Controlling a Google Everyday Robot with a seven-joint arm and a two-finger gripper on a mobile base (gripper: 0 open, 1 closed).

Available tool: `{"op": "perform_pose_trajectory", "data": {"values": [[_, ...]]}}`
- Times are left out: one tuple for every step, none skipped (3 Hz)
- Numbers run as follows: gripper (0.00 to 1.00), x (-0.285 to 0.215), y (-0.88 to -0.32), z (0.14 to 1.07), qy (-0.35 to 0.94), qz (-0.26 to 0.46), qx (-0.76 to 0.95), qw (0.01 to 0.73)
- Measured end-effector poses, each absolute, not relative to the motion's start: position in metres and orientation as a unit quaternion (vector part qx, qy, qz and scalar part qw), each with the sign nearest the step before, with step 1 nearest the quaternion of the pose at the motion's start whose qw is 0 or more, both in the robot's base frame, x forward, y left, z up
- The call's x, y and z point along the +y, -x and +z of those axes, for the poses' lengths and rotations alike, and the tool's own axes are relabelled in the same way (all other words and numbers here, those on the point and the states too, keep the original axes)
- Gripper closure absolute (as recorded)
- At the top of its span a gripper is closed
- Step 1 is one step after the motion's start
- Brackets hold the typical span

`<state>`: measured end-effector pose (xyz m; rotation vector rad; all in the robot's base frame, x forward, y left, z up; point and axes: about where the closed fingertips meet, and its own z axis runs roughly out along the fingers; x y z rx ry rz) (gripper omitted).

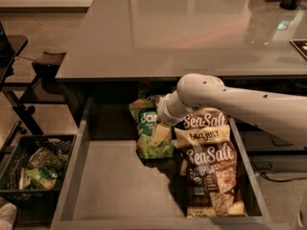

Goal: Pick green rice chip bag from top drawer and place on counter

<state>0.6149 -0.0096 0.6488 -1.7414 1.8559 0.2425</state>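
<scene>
The green rice chip bag (pixel 145 121) lies in the open top drawer (pixel 112 183), near its back, partly under the counter's edge. The counter (pixel 182 28) spans the upper half of the view. My gripper (pixel 159 134) reaches in from the right on a white arm (pixel 230 99). It sits down on the right side of the green bag, touching it. The arm's wrist hides part of the bag.
Two brown-and-cream "Sea Salt" bags (pixel 210 171) lie along the drawer's right side, close to the green bag. A black basket (pixel 33 169) with green packets stands on the floor at the left. A dark stand (pixel 48 63) is beside the counter's left end.
</scene>
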Motion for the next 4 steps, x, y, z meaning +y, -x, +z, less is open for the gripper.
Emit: {"op": "perform_pose_trajectory", "data": {"values": [[0.19,-0.0095,-0.6149,0.6488,0.652,0.091,0.695,0.288],[0.43,-0.0095,-0.6149,0.6487,0.652,0.091,0.695,0.288],[0.66,-0.0095,-0.6149,0.6491,0.652,0.091,0.695,0.288],[0.89,-0.0095,-0.6146,0.6541,0.652,0.091,0.695,0.288]]}}
